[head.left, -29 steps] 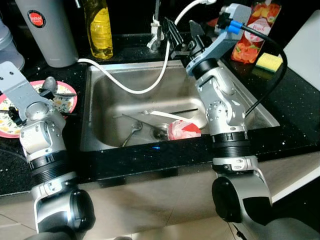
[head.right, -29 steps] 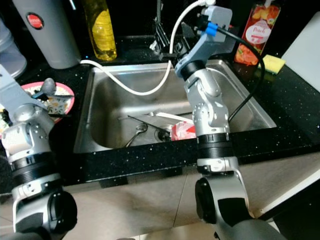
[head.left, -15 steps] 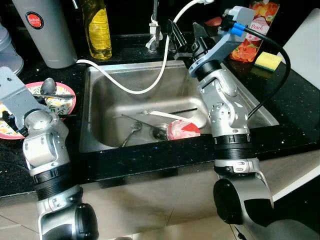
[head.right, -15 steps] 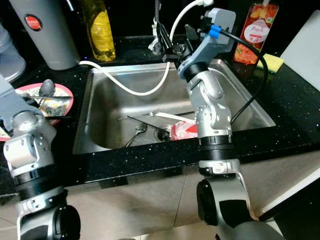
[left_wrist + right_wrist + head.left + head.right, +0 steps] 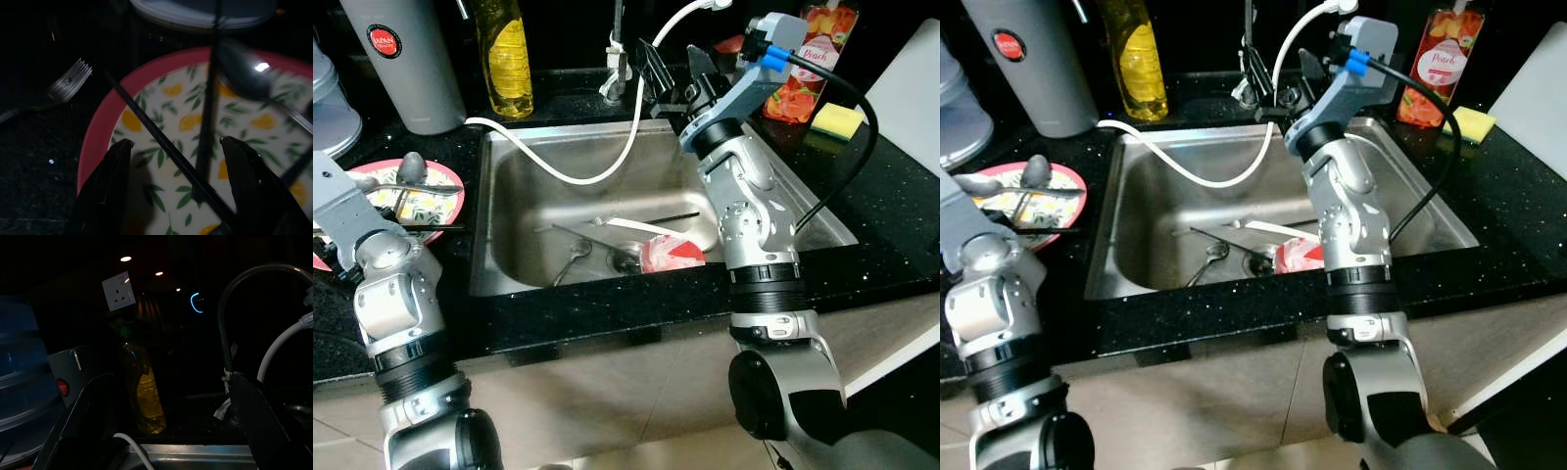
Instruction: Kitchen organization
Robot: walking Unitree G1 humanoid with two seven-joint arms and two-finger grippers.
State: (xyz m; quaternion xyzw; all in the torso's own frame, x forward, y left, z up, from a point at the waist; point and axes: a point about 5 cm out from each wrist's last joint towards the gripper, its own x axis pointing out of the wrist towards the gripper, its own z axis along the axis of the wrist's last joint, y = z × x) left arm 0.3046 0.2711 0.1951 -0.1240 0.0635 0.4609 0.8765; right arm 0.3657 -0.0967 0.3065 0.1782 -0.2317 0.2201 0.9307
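Two grippers, both with fingers spread wide, holding nothing. Left gripper [image 5: 173, 181] over pink-rimmed plate [image 5: 445, 211] on counter, chopsticks [image 5: 161, 142] and spoon [image 5: 411, 166] on it. Sink [image 5: 509, 186]: cutlery, red cup [image 5: 671, 255]. Right gripper [image 5: 674, 70] by faucet [image 5: 244, 298]; yellow bottle [image 5: 505, 59] behind.

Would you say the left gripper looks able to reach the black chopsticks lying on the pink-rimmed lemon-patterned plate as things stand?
Probably yes. The left gripper hangs open just above the pink-rimmed lemon-patterned plate, with a black chopstick crossing between its fingers. Only black chopsticks lie between them; a metal spoon rests further along the plate.
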